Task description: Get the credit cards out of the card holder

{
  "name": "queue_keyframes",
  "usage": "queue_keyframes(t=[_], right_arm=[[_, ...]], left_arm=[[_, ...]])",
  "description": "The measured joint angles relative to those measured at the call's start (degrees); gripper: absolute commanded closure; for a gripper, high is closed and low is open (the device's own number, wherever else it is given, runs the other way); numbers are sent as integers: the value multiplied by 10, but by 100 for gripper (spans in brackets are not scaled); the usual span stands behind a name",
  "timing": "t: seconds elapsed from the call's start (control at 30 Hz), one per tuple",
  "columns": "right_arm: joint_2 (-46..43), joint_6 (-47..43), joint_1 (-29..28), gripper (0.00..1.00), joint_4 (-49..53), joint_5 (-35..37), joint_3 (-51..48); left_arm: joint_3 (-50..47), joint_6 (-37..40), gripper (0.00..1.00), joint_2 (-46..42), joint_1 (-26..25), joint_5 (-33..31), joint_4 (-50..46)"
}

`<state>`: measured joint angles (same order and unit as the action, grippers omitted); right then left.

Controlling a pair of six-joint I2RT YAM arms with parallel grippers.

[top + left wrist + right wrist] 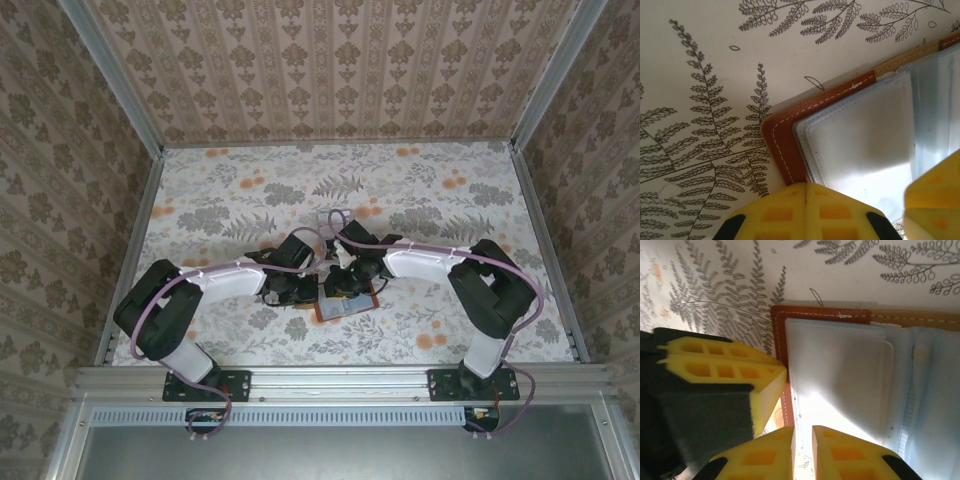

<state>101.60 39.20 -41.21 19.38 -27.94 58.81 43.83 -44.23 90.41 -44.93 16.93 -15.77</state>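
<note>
Card holder (343,303) lies open on desk (450,200). Left end effector (806,210) closed on holder's edge; right end effector (803,445) barely parted (nothing visibly gripped). Credit cards apparently still pocketed, so removal all left.

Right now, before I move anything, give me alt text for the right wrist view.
The open card holder, brown leather with grey-blue pockets, lies on the fern-patterned table. The right pincer sits at the bottom of the frame, its yellow fingertips a narrow gap apart over a pocket, with the shut left pincer at the holder's brown border.
</note>
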Motion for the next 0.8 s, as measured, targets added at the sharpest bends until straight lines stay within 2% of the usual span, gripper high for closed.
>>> queue_keyframes(t=[0.33, 0.57, 0.8], right_arm=[[33, 14, -12, 77, -12, 0, 3], [33, 7, -18, 64, 20, 31, 22], [33, -13, -26, 56, 70, 86, 48]], left_arm=[[-3, 0, 95, 0, 0, 4, 10], [-4, 0, 95, 0, 0, 4, 10], [-4, 0, 95, 1, 0, 5, 11]])
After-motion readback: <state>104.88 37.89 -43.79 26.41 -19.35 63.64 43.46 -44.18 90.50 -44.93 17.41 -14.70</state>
